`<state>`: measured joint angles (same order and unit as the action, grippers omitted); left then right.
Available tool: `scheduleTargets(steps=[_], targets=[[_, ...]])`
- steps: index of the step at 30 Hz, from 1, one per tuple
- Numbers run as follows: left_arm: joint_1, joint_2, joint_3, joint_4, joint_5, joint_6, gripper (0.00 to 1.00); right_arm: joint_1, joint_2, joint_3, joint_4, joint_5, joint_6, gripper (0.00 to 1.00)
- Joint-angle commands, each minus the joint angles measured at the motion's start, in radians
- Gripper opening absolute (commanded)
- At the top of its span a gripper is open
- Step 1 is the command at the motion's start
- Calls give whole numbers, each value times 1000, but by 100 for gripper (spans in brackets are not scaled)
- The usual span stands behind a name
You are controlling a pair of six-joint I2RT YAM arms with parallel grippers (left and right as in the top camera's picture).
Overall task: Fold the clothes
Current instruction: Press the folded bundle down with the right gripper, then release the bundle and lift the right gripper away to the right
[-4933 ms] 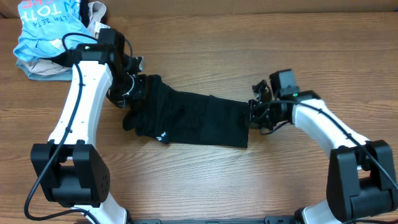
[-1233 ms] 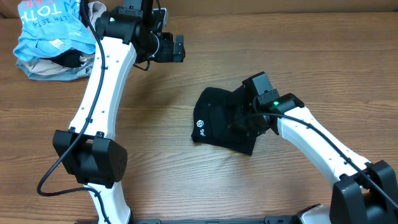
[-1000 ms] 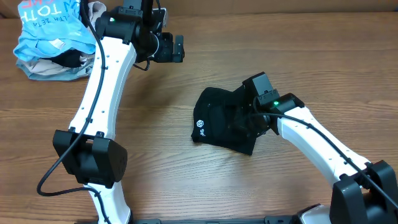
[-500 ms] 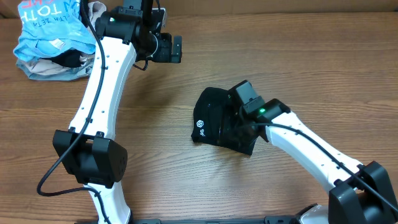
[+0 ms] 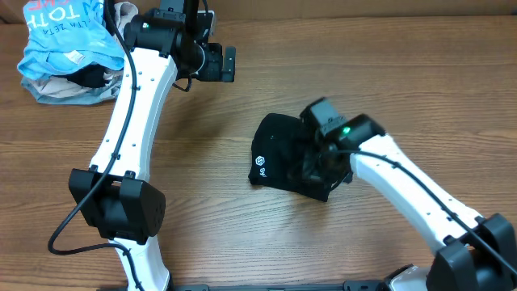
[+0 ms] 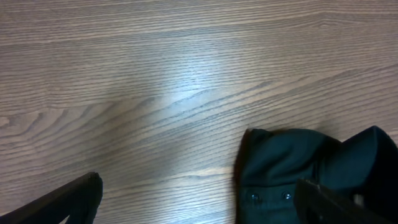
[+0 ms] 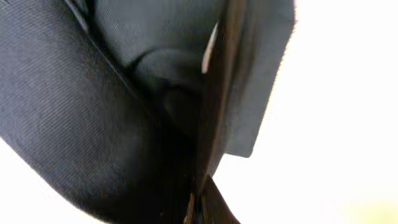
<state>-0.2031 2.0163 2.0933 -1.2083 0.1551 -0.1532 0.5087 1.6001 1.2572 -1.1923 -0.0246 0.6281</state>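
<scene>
T-shirt (image 5: 279,158): black, bunched into a small thick bundle near the middle of the desk (image 5: 404,65), with the white logo (image 5: 260,161) facing up at its left edge. It's no neat rectangle, so we'd call the fold partly done at best.
Right fingers (image 7: 210,137): closed together and buried in the right side of the bundle. In the wrist view dark cloth sits on both sides of them, so we read it as a pinch on a fold, most likely to drag or flip that layer over. It's too close up to say how many layers are caught.
Left fingers (image 6: 74,196): spread wide with nothing between them, hanging over bare desk well apart from the T-shirt, farther back and a little to the left. Our guess is they're parked out of the right arm's way. Their camera catches the bundle's edge at lower right.
Other laundry: the light-blue garment (image 5: 56,36) with white lettering and the beige garment (image 5: 125,16) are heaped in the far left corner, well clear of the work so nothing gets mixed in.
Next move: we reckon the right arm carries its pinched edge across.
Risk: soft fabric sags, and a one-armed pull could slide or unroll the whole bundle on the smooth wood.
</scene>
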Motion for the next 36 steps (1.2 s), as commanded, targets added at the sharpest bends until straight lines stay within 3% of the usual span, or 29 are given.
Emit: scheduleTargets(steps=[1, 7, 14, 15, 16, 17, 19, 25, 31, 36], targets=[[-5, -7, 16, 1, -27, 19, 100, -25, -1, 72, -87, 35, 5, 4], [-4, -7, 16, 0, -62, 20, 100, -63, -1, 40, -227, 36, 27, 4], [-5, -2, 16, 2, -62, 20, 100, -66, -1, -77, -218, 35, 36, 4], [-5, 3, 16, 1, -62, 19, 100, -66, -1, -94, -211, 35, 40, 8], [-5, 7, 16, 1, -61, 19, 100, -66, -1, -105, -204, 35, 39, 25], [-5, 10, 16, 0, -61, 19, 100, -66, -1, -111, -198, 37, 39, 34], [-5, 18, 16, 0, -61, 19, 100, -70, -1, -111, -189, 51, 39, 42], [-5, 24, 16, 2, -61, 19, 100, -147, -1, -18, -132, 98, -4, 45], [-5, 24, 16, 2, -61, 19, 100, -245, 1, 3, 108, 22, -197, 54], [-5, 24, 16, 2, -61, 19, 100, -275, 31, 3, 224, -27, -210, 55]])
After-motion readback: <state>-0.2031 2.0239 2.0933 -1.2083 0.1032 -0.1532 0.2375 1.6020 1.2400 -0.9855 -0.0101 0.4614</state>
